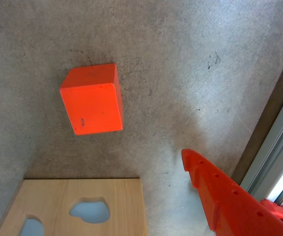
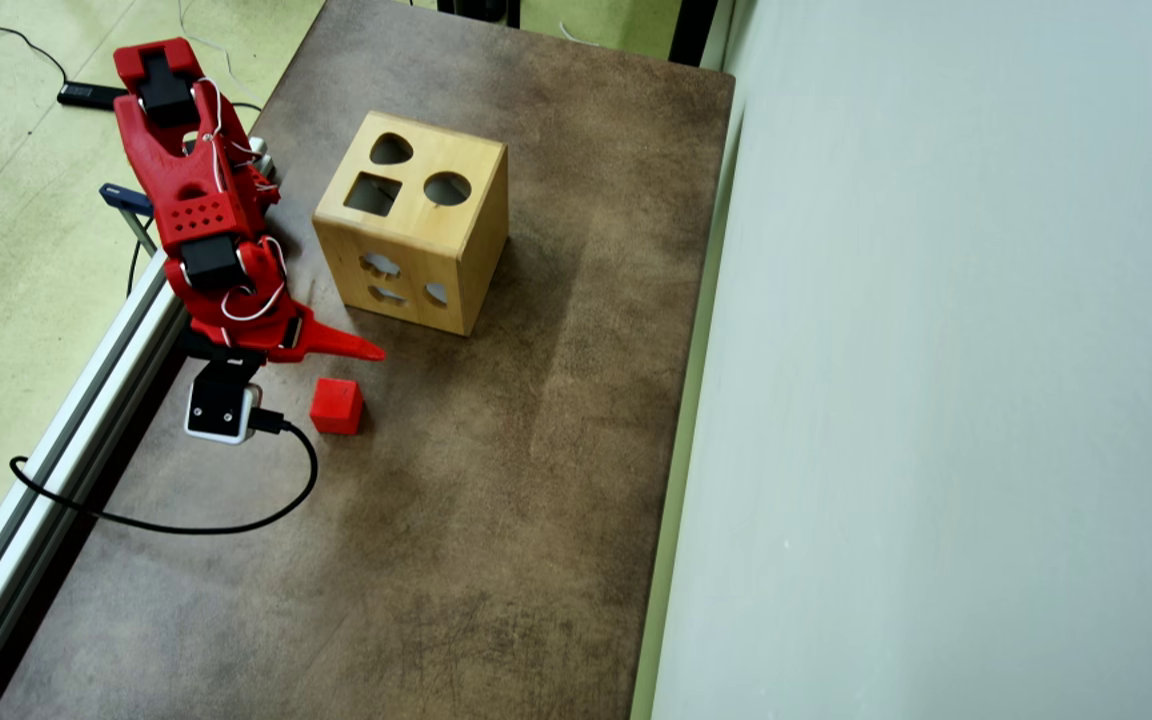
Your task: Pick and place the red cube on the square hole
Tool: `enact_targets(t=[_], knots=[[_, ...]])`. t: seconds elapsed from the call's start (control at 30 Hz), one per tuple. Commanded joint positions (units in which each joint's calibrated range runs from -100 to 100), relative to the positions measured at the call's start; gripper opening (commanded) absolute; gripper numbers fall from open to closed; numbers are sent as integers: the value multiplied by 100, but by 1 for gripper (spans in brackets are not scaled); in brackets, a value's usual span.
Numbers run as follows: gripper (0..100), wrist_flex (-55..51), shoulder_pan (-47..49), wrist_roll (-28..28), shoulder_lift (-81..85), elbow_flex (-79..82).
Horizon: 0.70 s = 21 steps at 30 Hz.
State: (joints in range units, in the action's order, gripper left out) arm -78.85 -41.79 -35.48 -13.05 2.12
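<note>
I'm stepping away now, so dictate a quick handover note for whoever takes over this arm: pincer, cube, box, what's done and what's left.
Pincer: holds nothing; whether it is open or shut cannot be told. It sits beside the red cube, apart from it.
Red cube: lying on the table, in front of the wooden shape-sorter box.
Square hole: on the box's top face, unfilled.
Done: nothing yet.
Left: grasp the cube, lift it, set it on the square hole.

Lab bench: aluminium rail (image 2: 56, 430), loose cables (image 2: 186, 520), brown tabletop (image 2: 496, 480).
</note>
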Motion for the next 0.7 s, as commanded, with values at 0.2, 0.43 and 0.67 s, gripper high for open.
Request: enact_targets(t=[0.2, 0.43, 0.67], knots=[[67, 65, -4, -44, 44, -185], [67, 65, 70, -49, -143, -185], [67, 290, 70, -49, -1103, -293]])
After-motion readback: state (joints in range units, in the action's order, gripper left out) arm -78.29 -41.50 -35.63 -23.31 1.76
